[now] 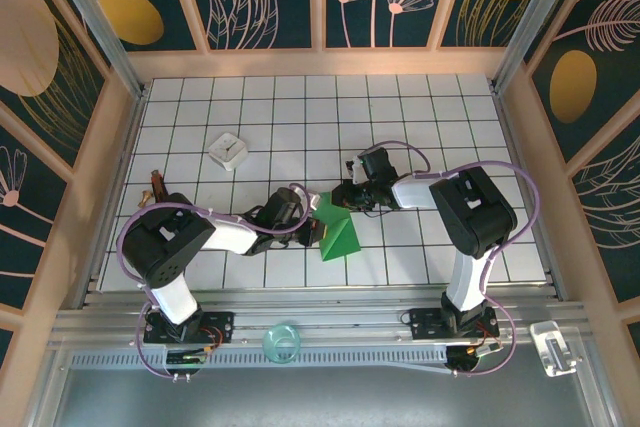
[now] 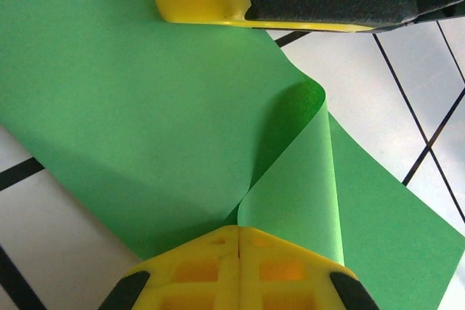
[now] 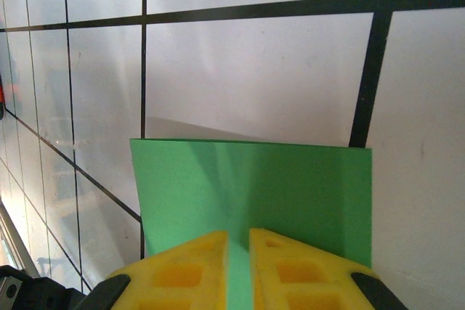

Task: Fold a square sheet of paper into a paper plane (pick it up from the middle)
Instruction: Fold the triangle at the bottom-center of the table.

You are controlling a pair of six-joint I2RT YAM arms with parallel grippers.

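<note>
White box [image 1: 228, 150], teal bowl [image 1: 282, 342], tiled tabletop [image 1: 450, 127]

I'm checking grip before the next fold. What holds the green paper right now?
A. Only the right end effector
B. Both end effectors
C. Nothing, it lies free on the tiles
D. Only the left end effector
D: the wrist views show the green paper clamped in only the left end effector.

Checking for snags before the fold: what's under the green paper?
Past the edges of the green paper, white tiled table shows. The patch directly beneath is covered, so unseen.
</note>
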